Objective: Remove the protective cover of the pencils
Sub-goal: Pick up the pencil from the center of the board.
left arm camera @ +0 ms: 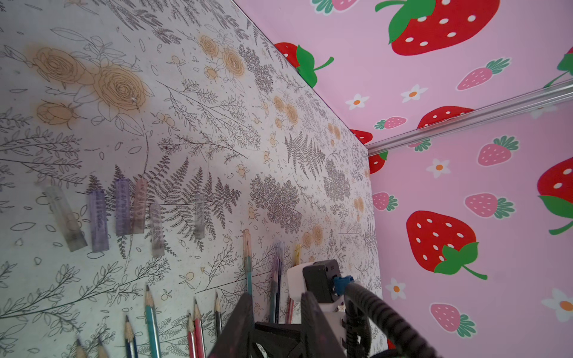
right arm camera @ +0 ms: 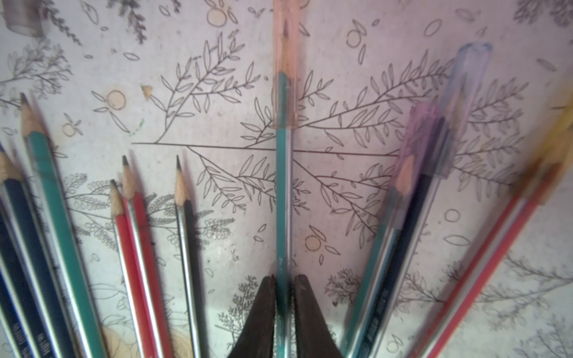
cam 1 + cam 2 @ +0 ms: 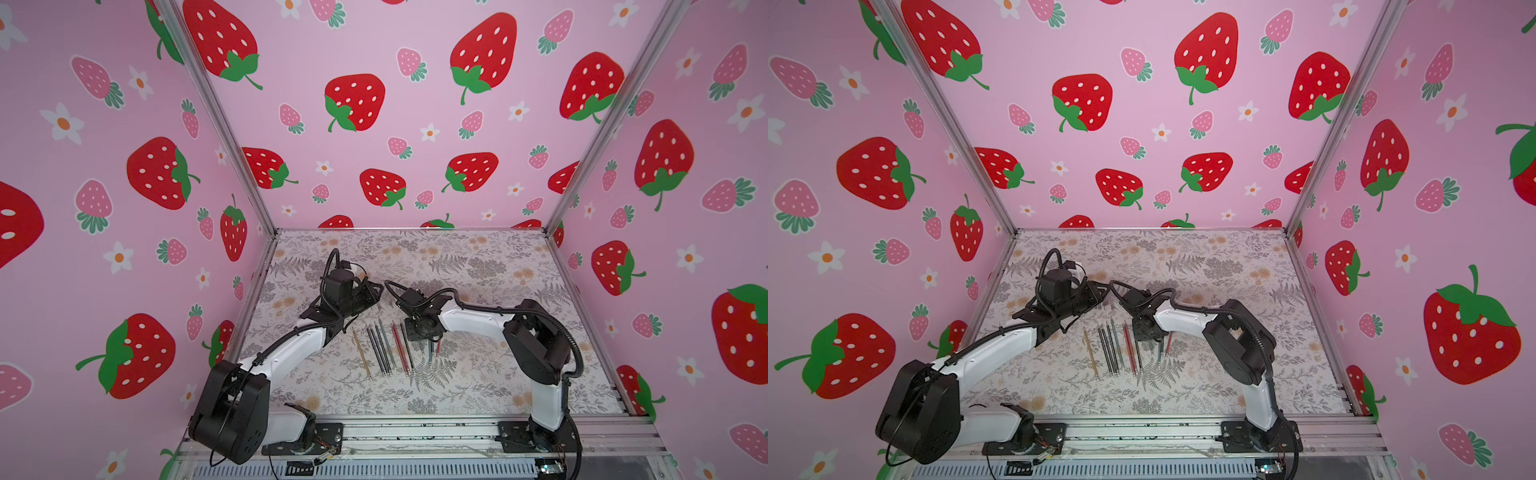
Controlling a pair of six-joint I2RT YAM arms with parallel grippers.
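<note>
The pencils (image 3: 382, 349) lie fanned out on the floral table between the two arms, seen in both top views (image 3: 1113, 349). My right gripper (image 2: 284, 279) is shut on the shaft of a teal pencil (image 2: 283, 186) whose tip wears a clear orange protective cover (image 2: 286, 62). Beside it, other pencils wear purple covers (image 2: 465, 93); those on the opposite side have bare tips (image 2: 133, 217). My left gripper (image 1: 275, 294) hovers just behind the pencil tips with its fingers (image 1: 238, 325) apart and nothing between them. The orange cover (image 1: 246, 245) lies ahead of it.
Several loose clear covers (image 1: 99, 220) lie in a row on the table beyond the pencil tips. The right wrist camera block (image 1: 313, 279) sits close to my left gripper. Strawberry-print walls (image 3: 415, 124) enclose three sides.
</note>
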